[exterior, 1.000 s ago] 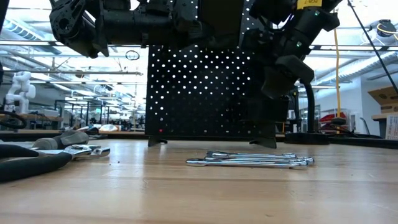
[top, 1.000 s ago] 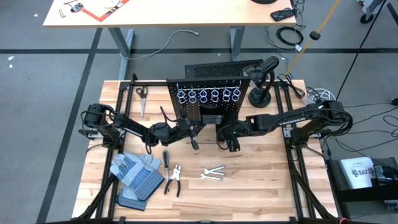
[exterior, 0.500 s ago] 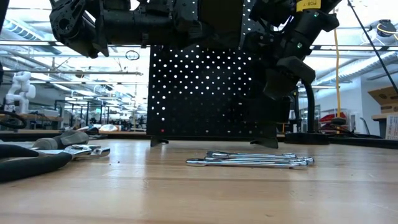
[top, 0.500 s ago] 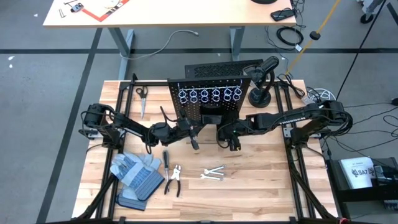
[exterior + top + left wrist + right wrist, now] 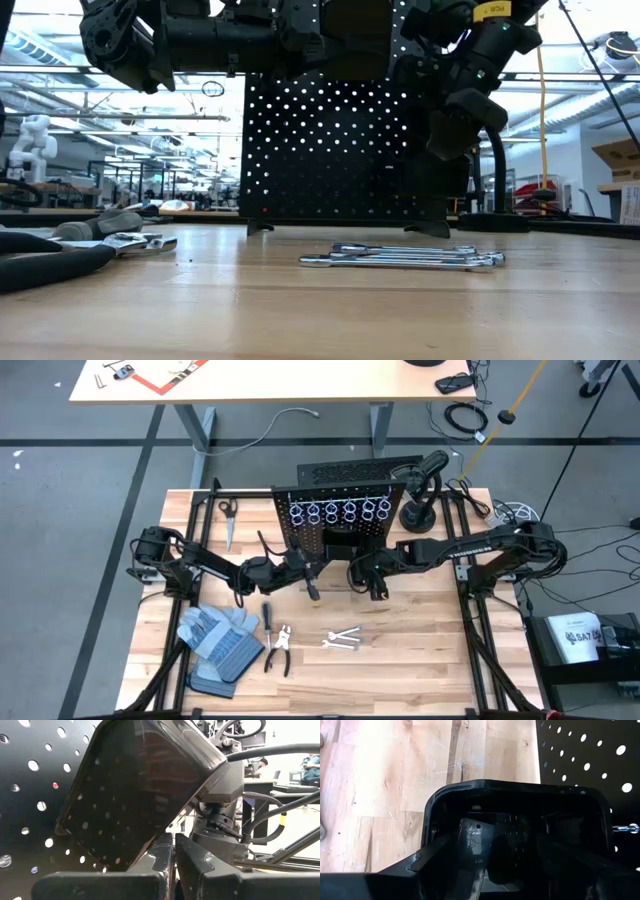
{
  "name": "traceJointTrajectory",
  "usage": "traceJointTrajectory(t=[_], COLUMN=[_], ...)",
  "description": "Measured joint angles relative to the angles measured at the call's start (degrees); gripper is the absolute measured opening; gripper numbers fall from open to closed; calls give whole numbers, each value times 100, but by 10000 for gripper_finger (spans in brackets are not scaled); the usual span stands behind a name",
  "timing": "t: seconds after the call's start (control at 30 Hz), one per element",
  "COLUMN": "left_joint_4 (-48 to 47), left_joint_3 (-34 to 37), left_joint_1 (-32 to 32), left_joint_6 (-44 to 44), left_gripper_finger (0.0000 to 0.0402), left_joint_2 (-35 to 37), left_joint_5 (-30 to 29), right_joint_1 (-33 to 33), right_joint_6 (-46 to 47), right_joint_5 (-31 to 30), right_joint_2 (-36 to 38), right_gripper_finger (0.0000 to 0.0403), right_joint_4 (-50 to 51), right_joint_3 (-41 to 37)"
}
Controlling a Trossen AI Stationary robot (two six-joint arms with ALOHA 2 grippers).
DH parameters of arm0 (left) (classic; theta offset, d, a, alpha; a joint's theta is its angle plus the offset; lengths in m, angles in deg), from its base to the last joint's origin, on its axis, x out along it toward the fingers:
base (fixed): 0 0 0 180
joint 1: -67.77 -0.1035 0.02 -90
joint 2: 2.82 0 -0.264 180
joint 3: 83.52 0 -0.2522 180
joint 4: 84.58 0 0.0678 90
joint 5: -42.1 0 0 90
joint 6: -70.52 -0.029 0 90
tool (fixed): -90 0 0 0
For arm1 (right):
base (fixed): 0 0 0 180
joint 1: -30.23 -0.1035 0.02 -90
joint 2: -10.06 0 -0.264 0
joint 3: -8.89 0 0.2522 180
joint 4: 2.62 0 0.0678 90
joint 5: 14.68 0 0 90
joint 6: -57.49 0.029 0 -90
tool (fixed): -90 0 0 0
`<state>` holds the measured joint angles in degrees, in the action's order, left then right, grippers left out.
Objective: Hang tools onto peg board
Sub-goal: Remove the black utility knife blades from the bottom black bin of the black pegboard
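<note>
Wood bench (image 5: 420,660) under both arms: the peg board (image 5: 335,525) stands upright at its back edge, the wrenches (image 5: 342,639) and pliers (image 5: 279,650) lying near the front edge, unhung. Left gripper (image 5: 312,586), fingers together, and right gripper (image 5: 375,585), fingers apart, crowd black bins mounted on the board. A nudge could likely tip or shove the board. Little writing is legible.

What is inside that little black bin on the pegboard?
The black bin shows a pale card or label on its floor; the right gripper fingers cover the rest.
</note>
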<state>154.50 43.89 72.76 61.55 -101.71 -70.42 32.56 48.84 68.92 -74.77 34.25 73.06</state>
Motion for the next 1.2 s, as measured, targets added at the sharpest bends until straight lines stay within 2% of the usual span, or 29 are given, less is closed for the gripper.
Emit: traceJointTrajectory(t=[0.73,0.9,1.2], left_joint_4=[-9,14,15], left_joint_3=[2,2,2], left_joint_1=[2,2,0], left_joint_6=[11,9,15], left_gripper_finger=[31,31,31], left_joint_2=[0,0,0], left_joint_5=[4,4,10], right_joint_1=[25,-116,-400], right_joint_6=[-174,-233,-186], right_joint_5=[88,-73,-328], right_joint_2=[-289,84,1256], right_gripper_finger=[274,274,274], right_joint_4=[-31,-164,-58], right_joint_3=[-11,-50,-37])
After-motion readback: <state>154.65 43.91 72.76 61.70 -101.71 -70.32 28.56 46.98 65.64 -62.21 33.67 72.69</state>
